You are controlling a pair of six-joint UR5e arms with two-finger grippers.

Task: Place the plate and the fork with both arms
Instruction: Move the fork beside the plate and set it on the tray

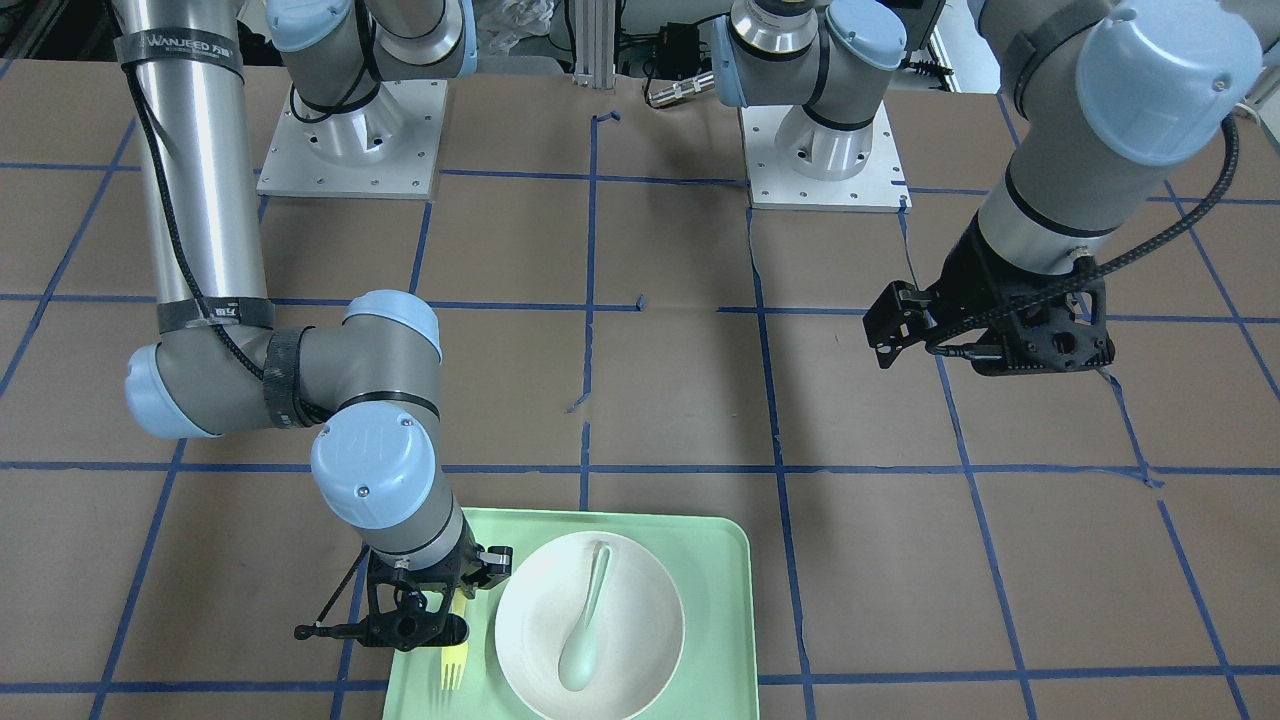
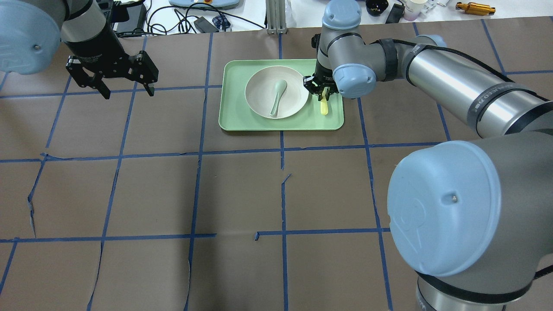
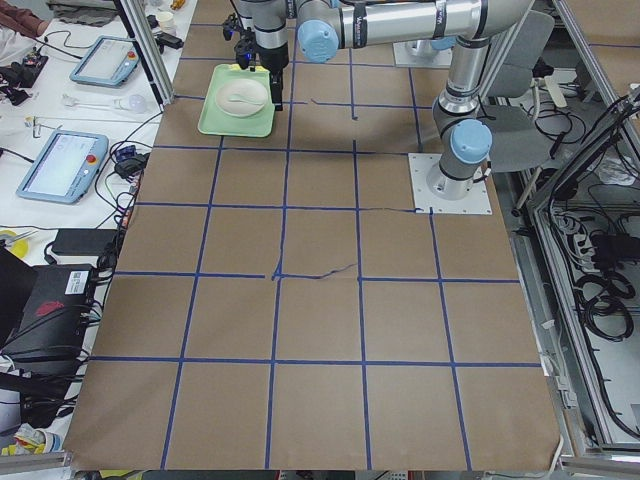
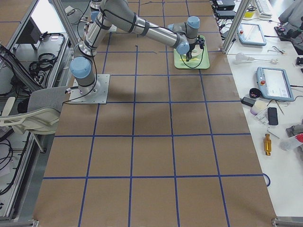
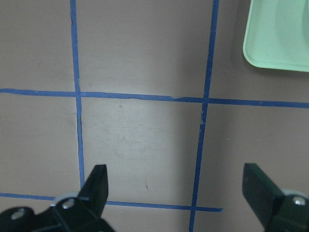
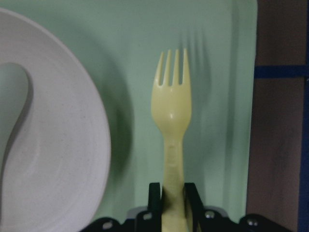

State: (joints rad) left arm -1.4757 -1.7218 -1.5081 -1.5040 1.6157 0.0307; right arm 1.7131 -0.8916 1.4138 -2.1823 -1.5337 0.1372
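The off-white plate (image 2: 259, 91) lies on the mint-green tray (image 2: 233, 117) with a pale green spoon (image 2: 278, 97) in it. The pale-yellow fork (image 2: 324, 108) is on the tray's right part, just beside the plate. My right gripper (image 2: 322, 93) is shut on the fork's handle; the wrist view shows the fork (image 6: 172, 101) between the pads, tines pointing away. I cannot tell whether the fork touches the tray. My left gripper (image 2: 128, 91) is open and empty, above bare table well left of the tray.
The table is brown paper with blue tape lines. The tray's corner shows in the left wrist view (image 5: 275, 43). Cables, tablets and small items lie beyond the table's far edge (image 2: 194, 17). Both arm bases (image 1: 820, 150) stand at the robot's side.
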